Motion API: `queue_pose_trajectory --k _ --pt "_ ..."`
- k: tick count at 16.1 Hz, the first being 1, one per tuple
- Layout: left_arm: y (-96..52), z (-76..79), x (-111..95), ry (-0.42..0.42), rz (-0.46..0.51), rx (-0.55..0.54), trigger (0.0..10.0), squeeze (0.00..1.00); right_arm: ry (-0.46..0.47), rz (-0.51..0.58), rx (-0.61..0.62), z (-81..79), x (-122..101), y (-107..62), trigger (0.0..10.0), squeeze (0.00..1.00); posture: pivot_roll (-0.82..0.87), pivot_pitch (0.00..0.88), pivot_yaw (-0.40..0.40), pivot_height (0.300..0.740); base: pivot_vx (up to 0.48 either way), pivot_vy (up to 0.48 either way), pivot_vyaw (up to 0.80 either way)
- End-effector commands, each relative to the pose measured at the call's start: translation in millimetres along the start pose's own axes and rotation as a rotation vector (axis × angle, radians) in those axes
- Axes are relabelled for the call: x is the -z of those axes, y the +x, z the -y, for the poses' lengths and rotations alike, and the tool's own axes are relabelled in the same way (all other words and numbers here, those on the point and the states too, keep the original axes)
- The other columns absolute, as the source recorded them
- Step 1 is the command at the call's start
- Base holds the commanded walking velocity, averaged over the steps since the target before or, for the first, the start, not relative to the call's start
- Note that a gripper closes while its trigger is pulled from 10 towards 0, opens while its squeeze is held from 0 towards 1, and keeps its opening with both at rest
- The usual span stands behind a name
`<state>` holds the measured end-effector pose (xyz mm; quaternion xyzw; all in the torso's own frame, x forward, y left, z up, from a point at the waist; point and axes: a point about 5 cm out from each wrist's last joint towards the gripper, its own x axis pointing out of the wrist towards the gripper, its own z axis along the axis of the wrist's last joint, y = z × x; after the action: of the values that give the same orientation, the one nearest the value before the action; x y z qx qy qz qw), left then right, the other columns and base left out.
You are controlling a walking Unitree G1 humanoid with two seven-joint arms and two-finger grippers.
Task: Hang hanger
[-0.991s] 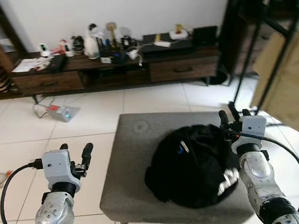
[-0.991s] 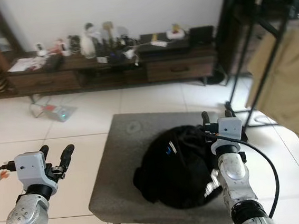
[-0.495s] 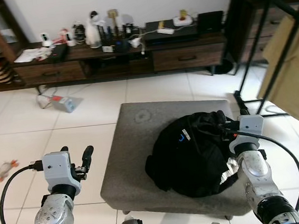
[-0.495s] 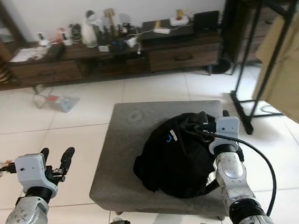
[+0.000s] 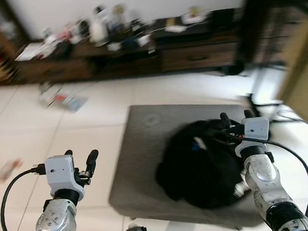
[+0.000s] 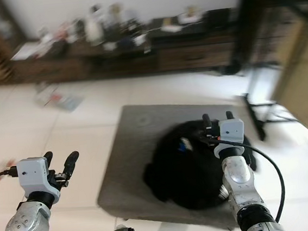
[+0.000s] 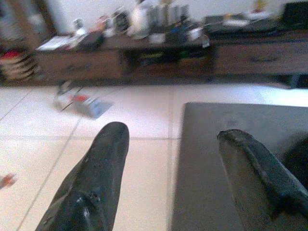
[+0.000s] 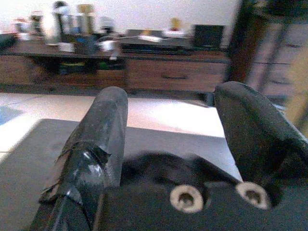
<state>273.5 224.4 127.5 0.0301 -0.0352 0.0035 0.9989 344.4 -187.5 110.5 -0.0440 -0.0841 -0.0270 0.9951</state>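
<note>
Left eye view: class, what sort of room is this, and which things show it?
Probably a home living room: a long, low wooden cabinet cluttered with small items along the wall, a grey ottoman on the white tiled floor, and black clothing heaped on it.

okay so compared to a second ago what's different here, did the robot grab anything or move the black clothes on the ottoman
Nothing was grabbed or let go. The head camera has shifted and now blurs, so the whole scene slid in view; that is not the things moving. The right gripper is still open, held over the black garment, and the left gripper still hovers open over the tiled floor. The garment lies heaped on the grey ottoman as before.
</note>
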Motion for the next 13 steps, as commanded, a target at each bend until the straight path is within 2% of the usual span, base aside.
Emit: queue_pose_trajectory --k 1,3,6,10,13 --pt "-1.6 -3.3 -2.0 -0.001 -0.002 -0.008 10.0 0.00 0.021 0.007 -0.001 -1.6 0.0 -1.3 10.0 0.00 0.10 0.223 0.047 0.653 0.349 0.000 0.00" --pt "-1.6 -3.3 -3.8 0.003 0.004 0.003 10.0 0.00 0.007 0.000 0.018 1.2 0.1 -0.2 10.0 0.00 0.10 0.227 0.050 0.653 0.345 0.000 0.00" --pt "-3.2 -3.3 -4.3 0.010 0.003 0.012 10.0 0.00 -0.011 -0.016 0.071 4.4 1.8 -1.0 10.0 0.00 0.10 0.240 0.052 0.653 0.000 0.000 0.00" --pt "-11.8 -4.0 -4.2 0.015 -0.017 0.025 10.0 0.00 -0.042 -0.136 0.156 6.4 22.3 -12.1 10.0 0.00 0.12 0.281 0.065 0.653 0.000 0.000 0.00" --pt "-20.8 -6.9 -5.0 0.033 -0.051 0.041 10.0 0.00 -0.108 -0.291 0.237 11.1 43.3 -20.2 10.0 0.00 0.14 0.324 0.093 0.653 0.000 0.000 0.00"
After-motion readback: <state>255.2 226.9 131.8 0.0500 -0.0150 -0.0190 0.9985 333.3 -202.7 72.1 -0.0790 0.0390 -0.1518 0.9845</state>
